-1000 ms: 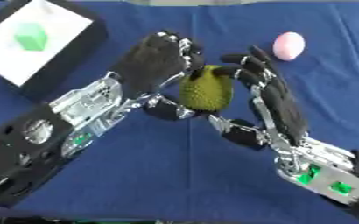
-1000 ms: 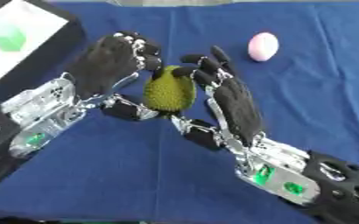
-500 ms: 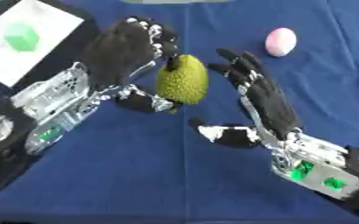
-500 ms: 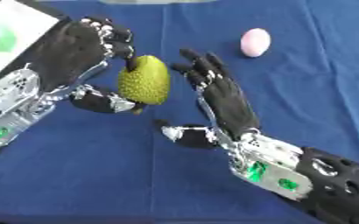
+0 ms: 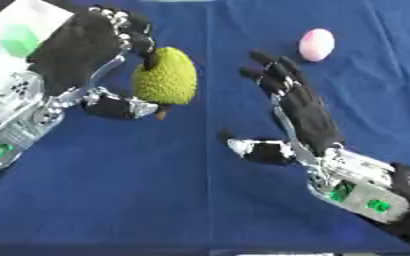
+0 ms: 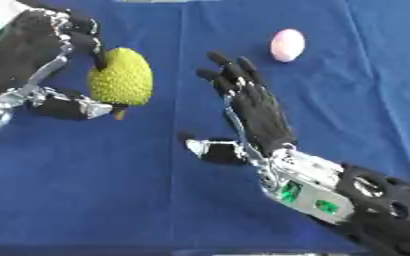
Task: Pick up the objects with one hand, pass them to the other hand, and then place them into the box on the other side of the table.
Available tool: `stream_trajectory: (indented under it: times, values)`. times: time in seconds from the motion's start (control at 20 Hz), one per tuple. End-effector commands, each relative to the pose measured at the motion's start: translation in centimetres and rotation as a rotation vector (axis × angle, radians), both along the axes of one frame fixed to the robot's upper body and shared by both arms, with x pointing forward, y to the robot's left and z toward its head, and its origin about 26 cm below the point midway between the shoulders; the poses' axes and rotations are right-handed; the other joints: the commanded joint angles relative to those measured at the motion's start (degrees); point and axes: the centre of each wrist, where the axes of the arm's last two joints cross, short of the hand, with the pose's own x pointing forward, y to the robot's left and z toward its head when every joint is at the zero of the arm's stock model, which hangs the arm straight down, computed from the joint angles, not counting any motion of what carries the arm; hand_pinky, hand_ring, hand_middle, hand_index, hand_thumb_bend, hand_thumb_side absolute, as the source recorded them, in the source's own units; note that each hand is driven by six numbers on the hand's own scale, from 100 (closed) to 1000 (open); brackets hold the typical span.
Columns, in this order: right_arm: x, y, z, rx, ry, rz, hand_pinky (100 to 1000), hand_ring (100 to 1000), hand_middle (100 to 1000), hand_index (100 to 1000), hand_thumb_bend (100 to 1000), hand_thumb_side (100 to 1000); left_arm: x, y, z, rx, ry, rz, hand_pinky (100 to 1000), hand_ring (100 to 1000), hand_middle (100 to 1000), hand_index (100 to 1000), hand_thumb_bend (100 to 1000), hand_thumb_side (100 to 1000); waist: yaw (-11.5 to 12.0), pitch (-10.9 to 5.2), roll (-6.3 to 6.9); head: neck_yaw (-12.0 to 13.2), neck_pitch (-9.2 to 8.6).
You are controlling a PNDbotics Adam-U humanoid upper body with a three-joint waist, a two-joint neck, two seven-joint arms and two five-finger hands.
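Observation:
A bumpy yellow-green fruit (image 5: 166, 76) with a short brown stem is held above the blue cloth by my left hand (image 5: 82, 47), fingers curled over its top and thumb under it. My right hand (image 5: 303, 116) stands open to the right of the fruit, fingers straight and spread, thumb out to the left, well clear of it. A white box (image 5: 32, 20) lies at the top left, partly behind my left hand, with a green block (image 5: 18, 40) shown on its flat top. A pink egg-shaped object (image 5: 316, 44) rests on the cloth at the upper right.
The blue cloth (image 5: 156, 190) covers the whole table. My left forearm (image 5: 12, 125) comes in from the left edge, my right forearm (image 5: 375, 192) from the lower right corner.
My left hand has carried the fruit left and up toward the box. My right hand has let go of the fruit and stayed behind, open, so a gap has opened between them.

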Motion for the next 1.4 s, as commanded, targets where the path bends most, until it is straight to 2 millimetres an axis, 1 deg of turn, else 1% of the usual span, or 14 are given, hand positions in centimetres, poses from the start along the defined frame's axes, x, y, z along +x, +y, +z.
stream_trajectory:
  times: [0.05, 0.25, 0.35, 0.5, 0.55, 0.6, 0.7, 0.75, 0.95, 1.1, 1.4]
  values:
    - [0.0, -0.6, 0.8, -0.008, -0.044, -0.014, 1000, 763, 938, 857, 625, 305, -0.5, 2.5, 2.5, -0.053, -0.03, 0.058, 513, 372, 347, 405, 570, 163, 0.0, -1.1, -0.02, 1.3, -0.52]
    - [0.1, -0.9, 0.9, 0.003, -0.064, -0.027, 1000, 757, 934, 854, 631, 284, -1.0, 4.8, 3.7, -0.11, -0.019, 0.138, 512, 367, 337, 400, 563, 135, 0.0, -1.12, -0.08, 3.4, -1.31]
    - [0.2, -1.2, 1.0, 0.01, -0.076, -0.037, 1000, 755, 932, 851, 629, 273, -1.2, 5.8, 4.2, -0.125, -0.016, 0.173, 514, 369, 338, 401, 575, 136, 0.0, -1.17, -0.14, 4.2, -1.82]
    - [0.3, -1.5, 1.3, 0.022, -0.095, -0.049, 1000, 753, 930, 848, 609, 273, -1.3, 6.9, 4.8, -0.137, -0.01, 0.224, 517, 369, 340, 400, 557, 139, -0.2, -1.19, -0.25, 5.2, -2.55]
    - [0.4, -1.6, 1.4, 0.027, -0.101, -0.052, 1000, 753, 929, 846, 596, 263, -1.3, 7.2, 4.9, -0.138, -0.007, 0.241, 520, 371, 344, 402, 551, 149, -0.2, -1.17, -0.27, 5.4, -2.78]
    - [0.5, -1.7, 1.5, 0.032, -0.108, -0.056, 1000, 752, 929, 844, 553, 276, -1.2, 7.5, 5.1, -0.137, -0.002, 0.261, 521, 372, 348, 403, 537, 159, -0.3, -1.15, -0.3, 5.7, -3.04]
    - [0.6, -1.9, 1.7, 0.046, -0.122, -0.063, 1000, 750, 927, 840, 524, 279, -1.0, 8.1, 5.4, -0.132, 0.014, 0.306, 521, 373, 353, 403, 507, 172, -0.4, -1.1, -0.35, 6.3, -3.57]
    - [0.6, -2.0, 1.8, 0.055, -0.127, -0.064, 1000, 749, 926, 838, 524, 264, -0.9, 8.3, 5.6, -0.131, 0.02, 0.325, 521, 375, 355, 404, 508, 178, -0.4, -1.07, -0.37, 6.6, -3.8]
    - [0.8, -2.4, 2.1, 0.085, -0.14, -0.063, 1000, 747, 924, 832, 611, 169, -0.3, 9.1, 6.3, -0.132, 0.035, 0.4, 521, 379, 359, 407, 497, 192, -0.7, -0.84, -0.5, 7.8, -4.94]
    - [0.9, -2.7, 2.3, 0.098, -0.151, -0.076, 1000, 742, 920, 827, 631, 153, 0.1, 9.8, 6.7, -0.138, 0.039, 0.449, 521, 378, 358, 406, 487, 188, -1.0, -0.6, -0.58, 8.7, -5.82]
    - [1.1, -3.0, 2.8, 0.124, -0.183, -0.104, 1000, 721, 888, 796, 618, 155, 1.5, 11.3, 6.8, -0.162, 0.042, 0.544, 522, 380, 360, 407, 474, 192, -1.5, -0.11, -0.64, 10.5, -7.27]
